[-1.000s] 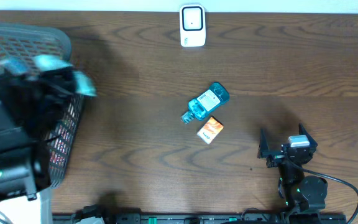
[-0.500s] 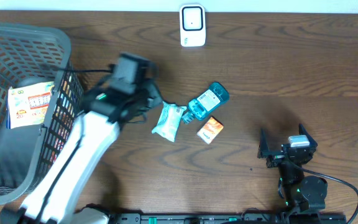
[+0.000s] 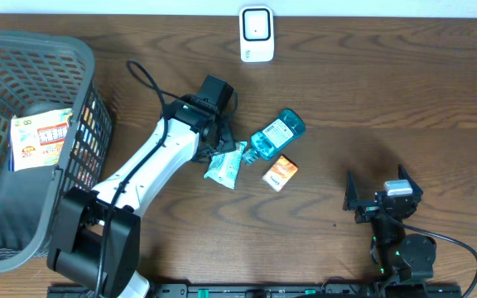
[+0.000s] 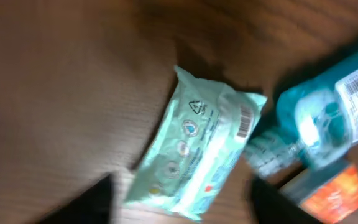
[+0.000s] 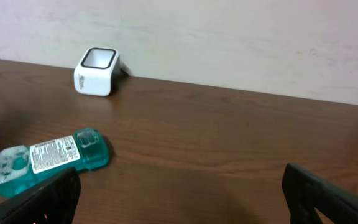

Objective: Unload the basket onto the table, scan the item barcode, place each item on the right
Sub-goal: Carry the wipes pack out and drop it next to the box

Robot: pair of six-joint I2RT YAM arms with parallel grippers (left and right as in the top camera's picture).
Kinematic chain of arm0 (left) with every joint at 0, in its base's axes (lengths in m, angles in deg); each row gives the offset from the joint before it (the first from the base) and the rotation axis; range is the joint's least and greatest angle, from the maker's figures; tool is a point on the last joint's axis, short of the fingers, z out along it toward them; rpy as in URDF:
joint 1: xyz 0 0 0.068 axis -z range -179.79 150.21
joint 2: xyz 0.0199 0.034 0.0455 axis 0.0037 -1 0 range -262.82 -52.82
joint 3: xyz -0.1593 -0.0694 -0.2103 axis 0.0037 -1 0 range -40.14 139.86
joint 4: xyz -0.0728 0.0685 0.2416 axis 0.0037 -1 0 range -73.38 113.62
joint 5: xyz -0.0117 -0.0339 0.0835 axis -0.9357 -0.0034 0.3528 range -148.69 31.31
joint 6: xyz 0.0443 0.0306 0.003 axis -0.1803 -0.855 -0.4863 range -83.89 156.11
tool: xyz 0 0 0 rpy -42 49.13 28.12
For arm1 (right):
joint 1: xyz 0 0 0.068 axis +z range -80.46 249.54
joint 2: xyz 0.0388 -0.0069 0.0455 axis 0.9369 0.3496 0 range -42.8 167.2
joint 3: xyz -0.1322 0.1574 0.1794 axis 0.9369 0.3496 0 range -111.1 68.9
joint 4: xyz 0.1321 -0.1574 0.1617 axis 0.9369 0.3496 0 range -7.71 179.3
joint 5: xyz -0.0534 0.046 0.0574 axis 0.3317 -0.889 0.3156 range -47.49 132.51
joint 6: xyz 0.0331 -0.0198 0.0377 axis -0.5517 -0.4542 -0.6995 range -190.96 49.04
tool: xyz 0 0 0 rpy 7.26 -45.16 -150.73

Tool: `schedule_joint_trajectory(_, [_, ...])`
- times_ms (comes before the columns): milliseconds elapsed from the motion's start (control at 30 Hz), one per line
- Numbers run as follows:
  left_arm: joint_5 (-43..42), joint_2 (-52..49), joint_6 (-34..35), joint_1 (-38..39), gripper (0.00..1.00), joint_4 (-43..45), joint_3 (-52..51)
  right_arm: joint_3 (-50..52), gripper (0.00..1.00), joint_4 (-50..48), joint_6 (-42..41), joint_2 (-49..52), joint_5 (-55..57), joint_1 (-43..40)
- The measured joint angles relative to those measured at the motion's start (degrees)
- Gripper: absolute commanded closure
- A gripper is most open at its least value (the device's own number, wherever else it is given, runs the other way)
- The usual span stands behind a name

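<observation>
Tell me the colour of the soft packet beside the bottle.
Pale mint green; the soft packet shows best in the left wrist view.

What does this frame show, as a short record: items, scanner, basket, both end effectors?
table items: wipes pack, blue bottle, orange box, lying close together
scanner: white, at the far edge, nothing in front of it
basket: at left, printed packet inside
left end effector: open, over the wipes pack, not gripping it
right end effector: open, empty, near the front edge
</observation>
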Motion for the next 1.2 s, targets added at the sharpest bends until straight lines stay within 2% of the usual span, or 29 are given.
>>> schedule_joint_trajectory(133, [0.09, 0.00, -17.57, -0.02, 0.10, 0.13, -1.16, 0.00, 0.01, 0.00, 0.00, 0.00, 0.00, 0.00])
schedule_joint_trajectory(333, [-5.55, 0.00, -29.35, -0.07, 0.10, 1.51, -5.51, 0.00, 0.01, 0.00, 0.00, 0.00, 0.00, 0.00])
schedule_joint_trajectory(467, [-11.04, 0.04, -34.07, -0.02, 0.11, 7.17, -9.38, 0.00, 0.01, 0.00, 0.00, 0.00, 0.00, 0.00])
schedule_joint_trajectory(533, [-12.22, 0.02, -35.17, -0.02, 0.20, 9.84, -11.67, 0.00, 0.01, -0.02, 0.00, 0.00, 0.00, 0.00])
schedule_joint_trajectory(733, [-13.53, 0.00, -36.85, -0.02, 0.53, 13.79, -16.09, 0.00, 0.01, -0.02, 0.00, 0.00, 0.00, 0.00])
schedule_joint_trajectory(800, [-13.68, 0.00, -36.89, -0.02, 0.86, 14.08, -16.55, 0.00, 0.01, 0.00, 0.00, 0.00, 0.00, 0.00])
schedule_joint_trajectory(833, [-13.77, 0.00, -36.28, -0.02, 0.92, 14.25, -16.63, 0.00, 0.01, -0.02, 0.00, 0.00, 0.00, 0.00])
schedule_joint_trajectory(1033, [-15.34, 0.00, -28.74, 0.07, 0.92, 21.38, -16.90, 0.00, 0.01, 0.00, 0.00, 0.00, 0.00, 0.00])
schedule_joint_trajectory(1200, [-20.02, 0.00, -25.40, 1.31, 0.92, 26.29, -16.92, 0.00, 0.01, -0.02, 0.00, 0.00, 0.00, 0.00])
